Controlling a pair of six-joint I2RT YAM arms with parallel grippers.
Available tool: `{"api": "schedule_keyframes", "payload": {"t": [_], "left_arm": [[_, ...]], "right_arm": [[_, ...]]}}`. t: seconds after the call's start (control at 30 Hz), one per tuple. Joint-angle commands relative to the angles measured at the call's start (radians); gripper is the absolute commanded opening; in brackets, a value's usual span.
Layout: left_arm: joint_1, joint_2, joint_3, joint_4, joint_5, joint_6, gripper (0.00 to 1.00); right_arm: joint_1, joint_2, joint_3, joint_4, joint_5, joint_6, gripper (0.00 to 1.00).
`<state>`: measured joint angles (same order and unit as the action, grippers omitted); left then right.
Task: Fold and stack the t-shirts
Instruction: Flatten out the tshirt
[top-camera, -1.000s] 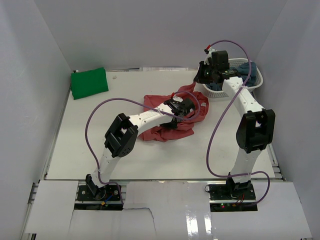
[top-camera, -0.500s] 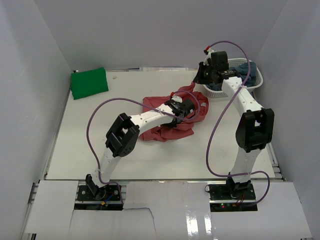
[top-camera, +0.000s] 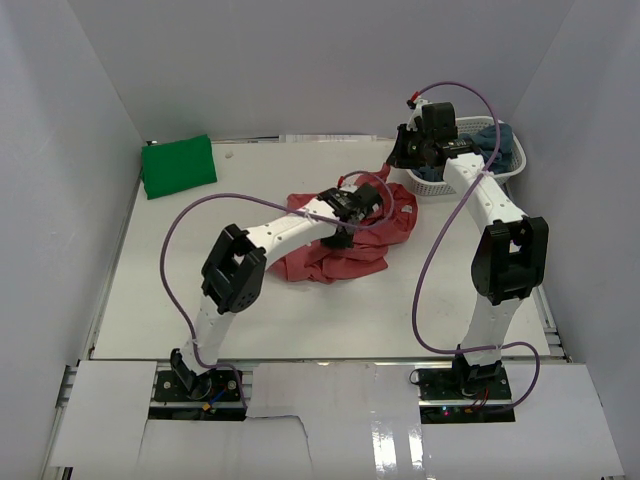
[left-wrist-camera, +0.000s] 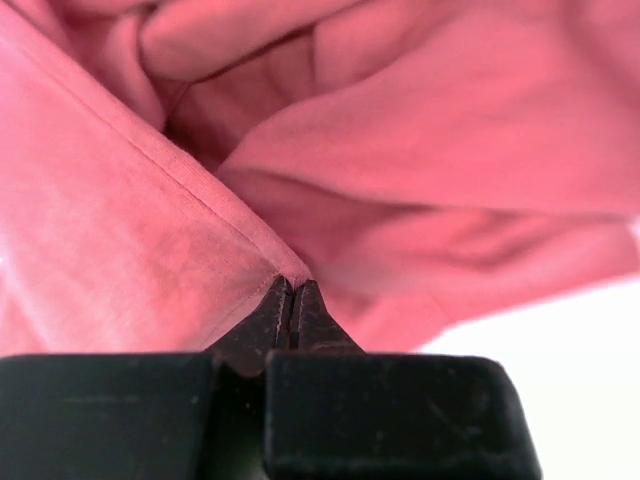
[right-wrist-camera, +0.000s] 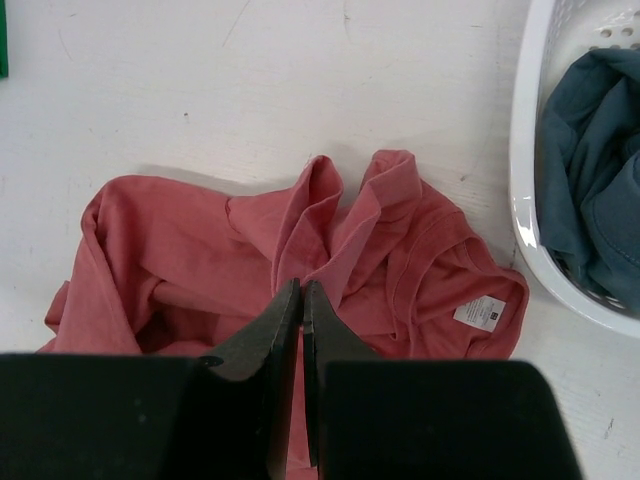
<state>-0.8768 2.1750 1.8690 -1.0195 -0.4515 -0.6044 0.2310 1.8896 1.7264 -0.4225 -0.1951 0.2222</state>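
Right wrist view: one white lattice basket holds grey-blue t-shirts; left gripper and right gripper both pinch the one salmon-red t-shirt.

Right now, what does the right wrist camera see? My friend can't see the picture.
A crumpled salmon-red t-shirt lies on a white table, and the right gripper, its black jaws shut, pinches a raised edge of the shirt. On the right, a white basket holds grey-blue cloth.
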Motion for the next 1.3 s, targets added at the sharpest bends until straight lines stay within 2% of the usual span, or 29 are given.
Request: {"api": "schedule_keyframes", "payload": {"t": [0.0,0.2,0.33,0.57,0.8,0.97,1.1,1.27], "left_arm": [[0.062,-0.211,0.07,0.013,0.195,0.043,0.0],[0.2,-0.401,0.039,-0.005,0.295,0.127,0.0],[0.34,-0.513,-0.074,0.05,0.405,0.198,0.0],[0.475,-0.747,-0.384,0.188,0.513,0.25,0.0],[0.62,-0.891,-0.436,0.251,0.596,0.31,0.0],[0.644,-0.98,-0.41,0.282,0.564,0.287,0.0],[0.644,-1.081,-0.476,0.35,0.513,0.243,0.0],[0.645,-1.19,-0.57,0.406,0.473,0.221,0.0]], "right_arm": [[-0.001,-0.029,0.058,-0.007,-0.018,-0.027,0.08],[-0.001,-0.113,0.081,-0.009,-0.015,-0.043,0.08],[-0.001,-0.188,0.064,-0.016,-0.047,-0.043,0.08],[-0.001,-0.363,0.032,-0.05,-0.006,-0.058,0.08],[-0.001,-0.532,0.026,-0.085,0.036,-0.073,0.08],[-0.001,-0.662,-0.03,-0.067,0.046,-0.095,0.08],[-0.001,-0.782,-0.096,-0.022,0.052,-0.115,0.08],[-0.001,-0.915,-0.094,0.002,0.051,-0.159,0.08]]}}
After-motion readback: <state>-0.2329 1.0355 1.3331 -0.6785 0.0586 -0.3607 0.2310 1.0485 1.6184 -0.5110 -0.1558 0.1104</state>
